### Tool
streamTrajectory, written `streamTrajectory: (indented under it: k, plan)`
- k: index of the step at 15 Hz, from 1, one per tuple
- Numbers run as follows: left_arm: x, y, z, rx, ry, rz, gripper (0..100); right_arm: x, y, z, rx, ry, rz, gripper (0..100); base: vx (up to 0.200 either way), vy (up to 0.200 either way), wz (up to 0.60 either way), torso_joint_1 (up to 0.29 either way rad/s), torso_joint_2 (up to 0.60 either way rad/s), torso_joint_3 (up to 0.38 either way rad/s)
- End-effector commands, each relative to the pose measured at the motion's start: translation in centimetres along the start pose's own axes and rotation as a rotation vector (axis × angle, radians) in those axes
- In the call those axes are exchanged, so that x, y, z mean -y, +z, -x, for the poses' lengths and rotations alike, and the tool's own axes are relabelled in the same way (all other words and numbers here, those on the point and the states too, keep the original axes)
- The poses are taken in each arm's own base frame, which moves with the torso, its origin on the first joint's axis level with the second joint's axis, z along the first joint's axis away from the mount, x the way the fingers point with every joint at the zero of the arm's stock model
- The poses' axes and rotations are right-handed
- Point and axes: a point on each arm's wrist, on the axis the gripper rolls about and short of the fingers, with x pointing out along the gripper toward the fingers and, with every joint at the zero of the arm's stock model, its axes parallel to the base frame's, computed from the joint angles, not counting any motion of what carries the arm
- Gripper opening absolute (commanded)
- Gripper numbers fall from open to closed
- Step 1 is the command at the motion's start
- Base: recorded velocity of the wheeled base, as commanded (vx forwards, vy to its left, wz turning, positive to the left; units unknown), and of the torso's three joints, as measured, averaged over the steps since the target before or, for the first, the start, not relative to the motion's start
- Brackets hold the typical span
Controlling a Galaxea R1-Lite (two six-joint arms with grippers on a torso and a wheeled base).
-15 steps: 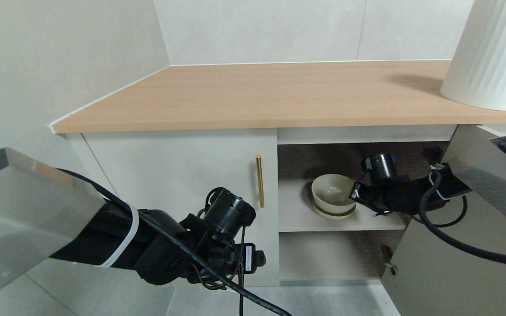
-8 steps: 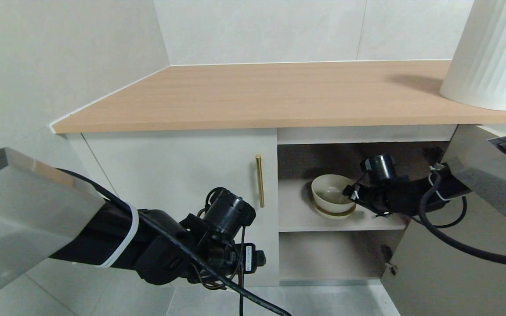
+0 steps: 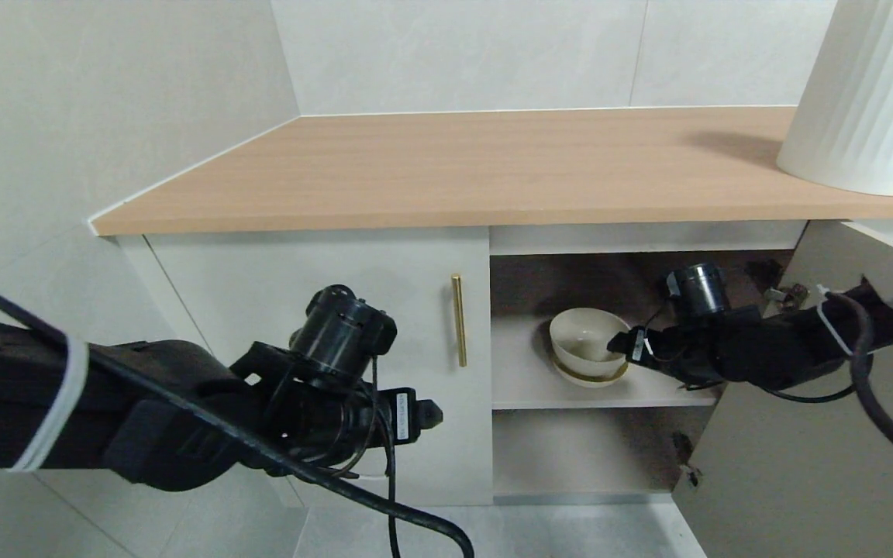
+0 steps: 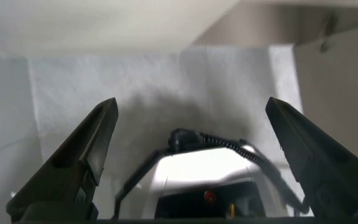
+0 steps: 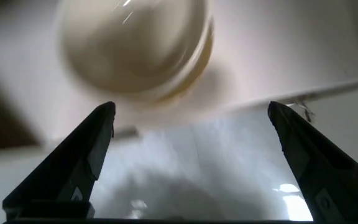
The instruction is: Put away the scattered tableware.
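The bowl sits on a gold-edged dish on the upper shelf, centre right of the head view. The right gripper is just beside its right rim, so the likeliest slip is a nudge: any drift toward the bowl could tip it or slide it off the dish. A careless pull-out might also catch the open door at lower right. That gripper is spread wide and holds nothing; in its wrist view the bowl lies beyond the fingertips, touching neither. The left gripper, lower centre before the shut door, is likewise spread wide and empty
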Motion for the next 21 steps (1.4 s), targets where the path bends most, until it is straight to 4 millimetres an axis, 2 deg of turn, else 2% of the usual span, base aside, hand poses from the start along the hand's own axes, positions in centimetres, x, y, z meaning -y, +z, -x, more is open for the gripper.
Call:
streamTrajectory:
  k: [1,2,4,5,6,8,9,11,15,21]
  plan:
    - [-1.3,1.0,6.0,0.125,-0.054,0.029,100,-0.2,0.5,7.8,0.039,0.121,0.095,100,0.0,0.0,0.0,0.0,0.0,0.0]
    - [-1.5,0.9,7.0,0.139,-0.061,0.03,100,-0.3,0.4,9.2,0.037,0.143,0.115,100,0.0,0.0,0.0,0.0,0.0,0.0]
    - [-2.7,0.1,10.5,0.144,-0.055,0.008,100,0.1,-0.6,14.1,-0.024,0.163,0.164,100,0.0,0.0,0.0,0.0,0.0,0.0]
    - [-3.3,-0.4,11.7,0.151,-0.04,0.007,100,0.4,-1.1,16.1,-0.063,0.179,0.182,100,0.0,0.0,0.0,0.0,0.0,0.0]
    - [-3.8,-0.9,12.5,0.163,-0.04,0.007,100,0.6,-1.8,18.1,-0.117,0.207,0.207,100,0.0,0.0,0.0,0.0,0.0,0.0]
    - [-4.7,-1.6,13.0,0.169,-0.028,-0.01,100,1.3,-2.6,20.6,-0.171,0.216,0.235,100,0.0,0.0,0.0,0.0,0.0,0.0]
    - [-4.8,-1.8,13.3,0.177,-0.021,-0.016,100,1.8,-3.1,21.2,-0.179,0.216,0.239,100,0.0,0.0,0.0,0.0,0.0,0.0]
    - [-4.9,-1.9,13.2,0.174,-0.019,-0.017,100,2.6,-4.2,21.1,-0.209,0.197,0.254,100,0.0,0.0,0.0,0.0,0.0,0.0]
    - [-4.7,-2.0,12.1,0.14,0.0,-0.027,100,2.0,-5.2,21.5,-0.227,0.226,0.298,100,-0.2,0.0,0.0,0.005,0.0,0.001]
    - [-4.3,-2.0,11.3,0.114,0.007,-0.037,100,2.1,-5.6,21.4,-0.242,0.22,0.307,100,-0.2,0.0,0.0,-0.001,0.0,0.002]
